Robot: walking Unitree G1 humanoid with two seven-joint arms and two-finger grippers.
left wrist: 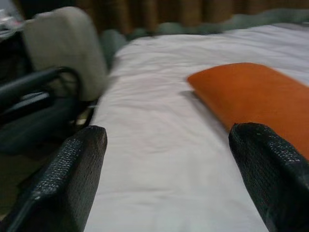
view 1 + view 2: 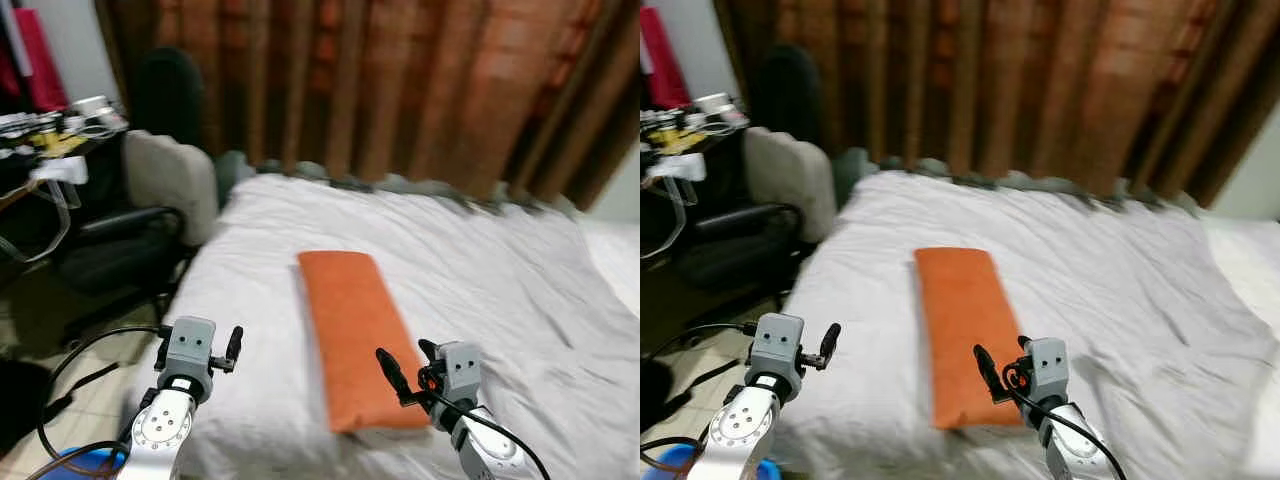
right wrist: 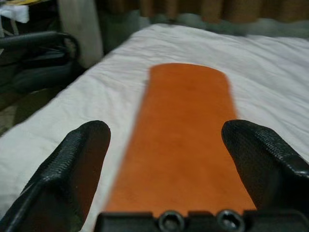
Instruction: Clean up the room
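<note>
Black textured fingers of the right gripper (image 3: 164, 159) stand wide apart, aimed along the long flat orange cushion (image 2: 355, 335), likely lining up a grasp on its near end. The left gripper (image 1: 169, 174), fingers also spread, hovers over bare sheet beside it. The cushion lies lengthwise mid-bed on the rumpled white bed (image 2: 500, 270). Farther left stand a black office chair (image 2: 120, 240) and a cluttered desk (image 2: 40, 135).

Orange pillow (image 2: 355, 335) on white-sheeted bed (image 2: 500, 270)
</note>
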